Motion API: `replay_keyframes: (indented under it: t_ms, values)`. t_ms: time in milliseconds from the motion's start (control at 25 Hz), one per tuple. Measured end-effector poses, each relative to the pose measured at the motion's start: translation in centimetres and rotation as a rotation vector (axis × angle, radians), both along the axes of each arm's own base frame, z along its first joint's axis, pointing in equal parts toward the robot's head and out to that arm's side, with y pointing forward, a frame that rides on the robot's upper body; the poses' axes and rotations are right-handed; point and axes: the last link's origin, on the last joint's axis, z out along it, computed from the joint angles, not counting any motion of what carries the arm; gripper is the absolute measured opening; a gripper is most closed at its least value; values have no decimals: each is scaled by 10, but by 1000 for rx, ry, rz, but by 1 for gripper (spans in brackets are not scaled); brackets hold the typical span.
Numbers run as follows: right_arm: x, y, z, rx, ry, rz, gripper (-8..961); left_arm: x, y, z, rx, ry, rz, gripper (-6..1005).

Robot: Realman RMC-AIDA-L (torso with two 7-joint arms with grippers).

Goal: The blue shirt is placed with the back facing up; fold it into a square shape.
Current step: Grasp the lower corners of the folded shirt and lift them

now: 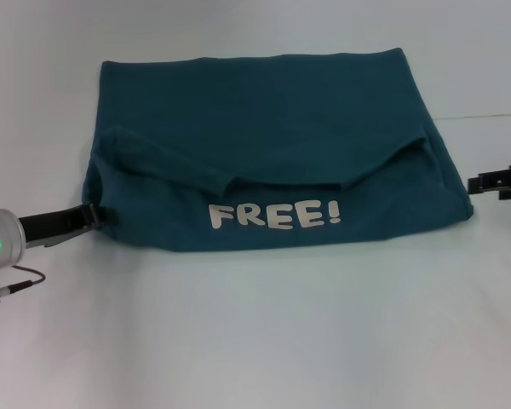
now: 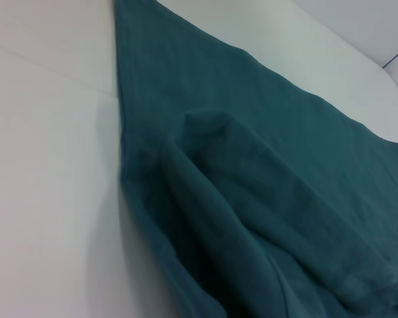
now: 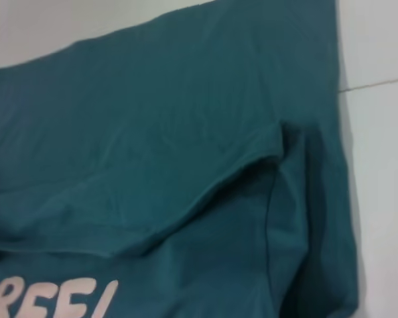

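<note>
— Blue shirt (image 1: pixel 272 145)? 
— Lying folded on white table (image 1: pixel 255 341); soft, light, floppy. Best pinched at side edges.
— Fingers? 
— Left gripper (image 1: pixel 106 215) touching side edge, right gripper (image 1: pixel 475 184) just beside; spread or closed, cannot tell.

- The blue shirt (image 1: pixel 272 162) lies flat on the white desk (image 1: pixel 255 341), already folded into a wide, roughly rectangular bundle.
- Its dark teal knit carries pale block lettering, "FREE!" (image 1: pixel 274 216), facing up along the near edge.
- Folded-in flaps cross the middle, leaving a curved, slightly puffed seam.
</note>
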Motion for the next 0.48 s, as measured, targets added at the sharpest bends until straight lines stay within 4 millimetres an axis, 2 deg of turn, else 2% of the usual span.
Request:
replay_keyframes:
  t_ms: [240, 480]
  values:
    - [-6, 10, -26, -25, -53, 18, 622, -2, -2, -1, 0, 0, 4, 39]
    - [-4, 12, -38, -20, -66, 6, 596, -3, -3, -3, -3, 0, 5, 39]
